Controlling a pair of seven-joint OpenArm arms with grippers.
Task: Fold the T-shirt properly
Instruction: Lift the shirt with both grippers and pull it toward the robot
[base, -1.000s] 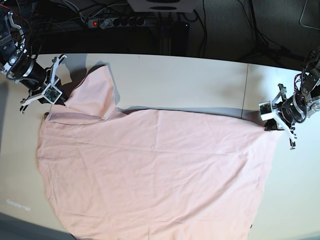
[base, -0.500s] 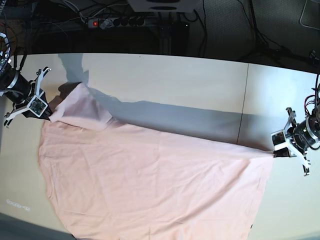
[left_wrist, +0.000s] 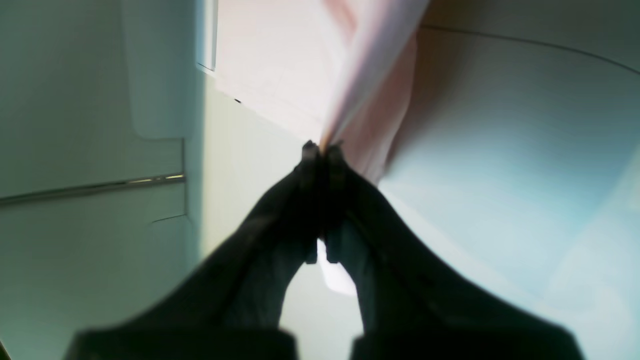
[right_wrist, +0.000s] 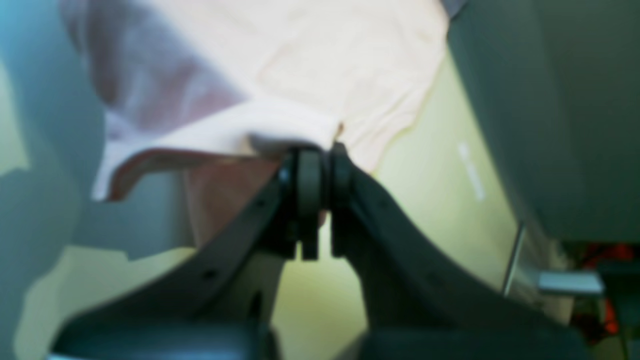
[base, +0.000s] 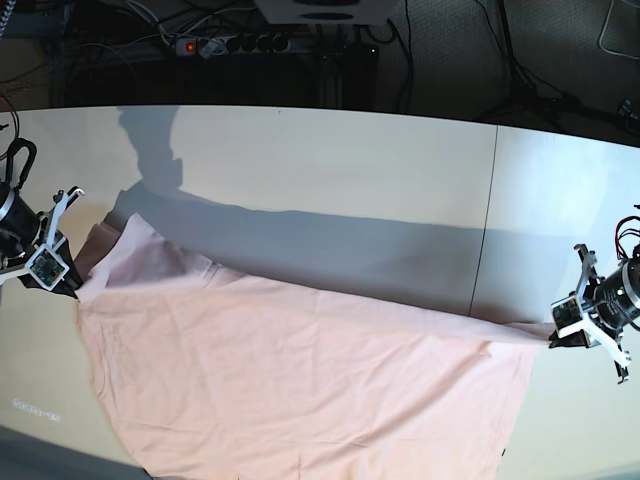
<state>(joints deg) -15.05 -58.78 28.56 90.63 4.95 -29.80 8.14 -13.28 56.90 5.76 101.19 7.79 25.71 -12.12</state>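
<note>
The pale pink T-shirt (base: 300, 380) is stretched across the table between both arms, its top edge lifted off the surface and its lower part hanging past the front edge. My left gripper (base: 552, 342) at the right of the base view is shut on one corner of the cloth. In the left wrist view the T-shirt (left_wrist: 370, 90) runs up from the closed left gripper (left_wrist: 322, 147). My right gripper (base: 72, 290) at the left is shut on the other corner. In the right wrist view the right gripper (right_wrist: 320, 150) pinches a folded edge of the T-shirt (right_wrist: 310, 65).
The pale table (base: 330, 170) has a seam (base: 488, 210) running front to back at the right. A power strip (base: 235, 44) and cables lie behind the far edge. The shirt's shadow falls on the table behind it.
Both grippers have pulled the shirt's top edge toward the front of the table and further apart. The raised sleeve at the left has flattened and the cloth is tauter.
</note>
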